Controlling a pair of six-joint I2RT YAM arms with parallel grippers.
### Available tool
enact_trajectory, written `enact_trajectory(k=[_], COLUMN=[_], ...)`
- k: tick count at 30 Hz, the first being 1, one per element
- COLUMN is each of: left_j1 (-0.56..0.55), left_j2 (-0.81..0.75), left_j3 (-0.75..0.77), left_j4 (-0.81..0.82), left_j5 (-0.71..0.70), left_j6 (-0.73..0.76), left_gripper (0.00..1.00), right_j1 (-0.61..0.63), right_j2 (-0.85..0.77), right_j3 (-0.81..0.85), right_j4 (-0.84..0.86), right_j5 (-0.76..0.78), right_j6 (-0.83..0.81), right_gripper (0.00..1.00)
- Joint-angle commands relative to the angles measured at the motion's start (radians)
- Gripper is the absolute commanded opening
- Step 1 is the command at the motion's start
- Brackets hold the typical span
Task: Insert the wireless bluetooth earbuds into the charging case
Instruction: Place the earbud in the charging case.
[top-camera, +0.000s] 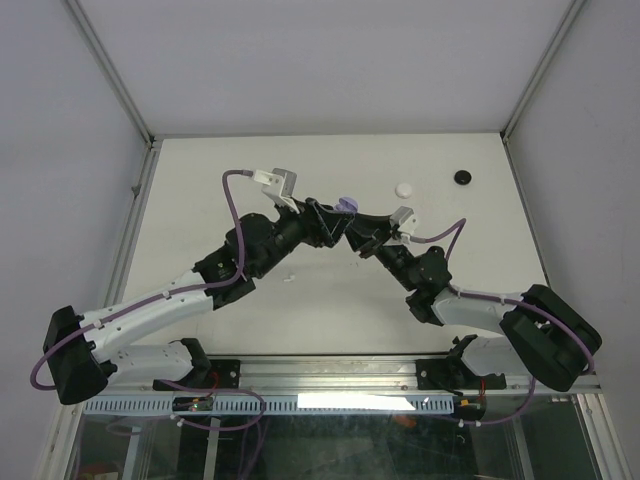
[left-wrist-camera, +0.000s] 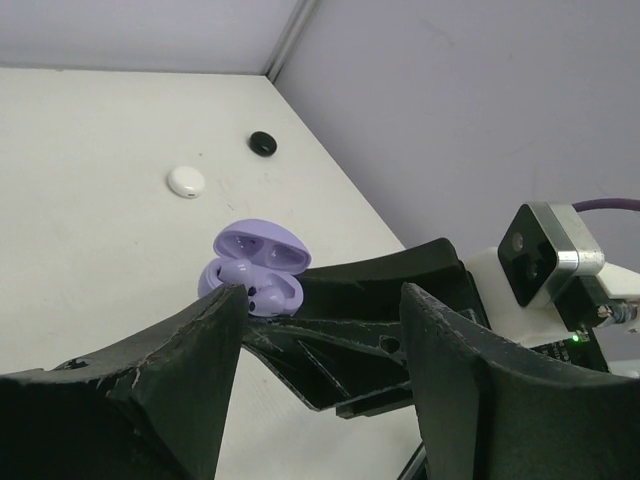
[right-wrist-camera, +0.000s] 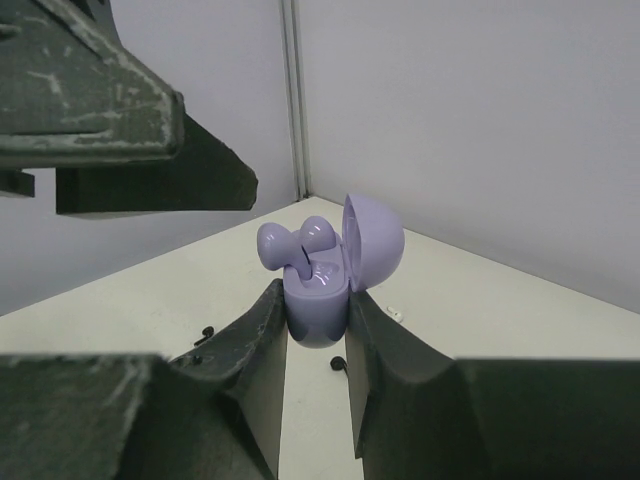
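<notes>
The purple charging case stands upright with its lid open, clamped between the fingers of my right gripper. Two purple earbuds stick up out of its wells. The case also shows in the top view and the left wrist view. My left gripper is open and empty, just short of the case, its fingers over the right gripper's fingers. Tiny black earbuds and a white one lie on the table beneath the case.
A white round puck and a black round puck lie at the back right of the table. A tiny white piece lies near the left arm. Both arms meet at the table's middle.
</notes>
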Motion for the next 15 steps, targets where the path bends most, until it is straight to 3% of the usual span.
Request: enact_trajectory(k=[1,15], left_j1=[0.041,0.069], left_j2=[-0.012,0.040], left_j3=[0.052,0.084], left_j4=[-0.023,-0.045], left_j5=[0.122,0.237], left_j6=[0.020,0.016], left_gripper=[0.64,0.62], right_j1=[0.005,0.005], right_j2=[-0.033,-0.031], right_j3=[0.032,0.038], right_j4=[0.031,0.024], right_j5=[-0.020,-0.030], right_j6=[-0.007,0.000], right_gripper=[0.00,0.00])
